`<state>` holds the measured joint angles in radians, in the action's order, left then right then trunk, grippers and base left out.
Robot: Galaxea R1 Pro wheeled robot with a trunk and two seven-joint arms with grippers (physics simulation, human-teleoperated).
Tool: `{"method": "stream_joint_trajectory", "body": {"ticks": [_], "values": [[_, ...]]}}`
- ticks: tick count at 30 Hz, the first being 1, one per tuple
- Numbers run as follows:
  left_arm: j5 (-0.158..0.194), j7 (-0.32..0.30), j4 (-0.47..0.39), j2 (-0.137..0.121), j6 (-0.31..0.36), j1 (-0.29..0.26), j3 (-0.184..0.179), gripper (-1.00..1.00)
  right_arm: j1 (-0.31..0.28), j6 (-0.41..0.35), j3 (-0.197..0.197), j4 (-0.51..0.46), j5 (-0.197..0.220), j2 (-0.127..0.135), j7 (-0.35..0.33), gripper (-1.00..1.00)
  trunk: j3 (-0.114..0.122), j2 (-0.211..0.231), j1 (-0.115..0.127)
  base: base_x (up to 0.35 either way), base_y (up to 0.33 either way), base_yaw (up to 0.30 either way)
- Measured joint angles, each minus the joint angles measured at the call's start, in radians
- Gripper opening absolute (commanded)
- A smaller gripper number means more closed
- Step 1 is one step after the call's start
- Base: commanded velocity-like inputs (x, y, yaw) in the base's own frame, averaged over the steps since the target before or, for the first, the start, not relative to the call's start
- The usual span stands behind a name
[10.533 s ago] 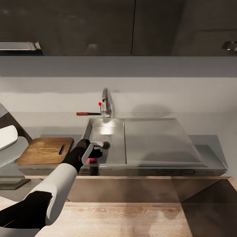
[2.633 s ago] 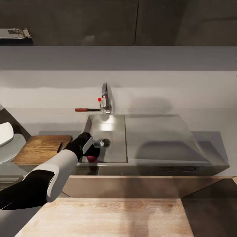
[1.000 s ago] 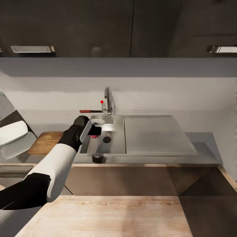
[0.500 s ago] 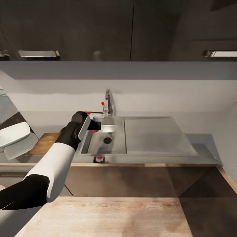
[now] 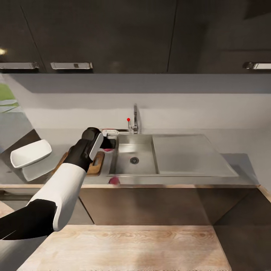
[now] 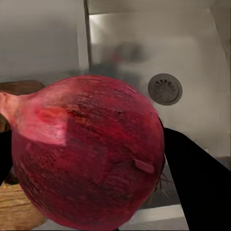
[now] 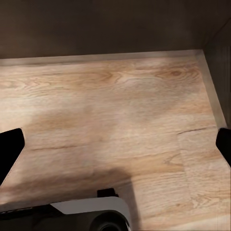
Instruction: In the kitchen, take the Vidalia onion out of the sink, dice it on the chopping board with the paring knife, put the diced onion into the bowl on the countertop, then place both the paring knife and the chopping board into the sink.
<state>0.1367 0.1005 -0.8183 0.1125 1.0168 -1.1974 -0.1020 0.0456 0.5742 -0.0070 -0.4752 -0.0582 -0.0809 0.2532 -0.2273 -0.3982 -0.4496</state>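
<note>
Gripping round, papery-skinned Vidalia onion (image 6: 89,154)

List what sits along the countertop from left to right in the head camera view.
bowl → chopping board → left gripper holding the Vidalia onion → sink basin → faucet behind it → drainboard

The sink (image 5: 135,160) is brushed stainless steel with a dull sheen, its faucet (image 5: 134,119) polished chrome. The chopping board (image 5: 96,164) is brown wood with visible grain. The Vidalia onion (image 6: 89,151) has dry, papery red skin with fine streaks. The bowl (image 5: 31,153) looks smooth glossy white. The countertop (image 5: 241,162) is glossy grey, the upper cabinets (image 5: 113,35) glossy black, the floor (image 7: 115,125) pale matt wood
</note>
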Motion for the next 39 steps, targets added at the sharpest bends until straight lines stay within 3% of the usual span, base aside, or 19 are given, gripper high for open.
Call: {"method": "stream_joint_trajectory", "body": {"ticks": [13, 28, 39], "values": [[0.000, 0.000, 0.005, -0.001, 0.000, 0.000, 0.000, -1.00, 0.000, 0.000, 0.000, 0.000, 0.000, 0.000, 0.000, 1.00, 0.021, 0.000, 0.000, -0.168, 0.209, 0.000], [0.000, 0.000, 0.018, -0.003, -0.001, 0.000, 0.002, -1.00, 0.000, -0.001, 0.000, 0.000, 0.000, 0.000, 0.000, 1.00, 0.044, 0.000, 0.000, -0.016, 0.281, 0.000], [0.000, 0.000, 0.069, -0.003, -0.003, 0.000, 0.002, -1.00, 0.000, -0.004, 0.000, 0.000, 0.000, 0.000, 0.000, 1.00, 0.045, 0.000, 0.000, 0.000, 0.038, 0.000]]}}
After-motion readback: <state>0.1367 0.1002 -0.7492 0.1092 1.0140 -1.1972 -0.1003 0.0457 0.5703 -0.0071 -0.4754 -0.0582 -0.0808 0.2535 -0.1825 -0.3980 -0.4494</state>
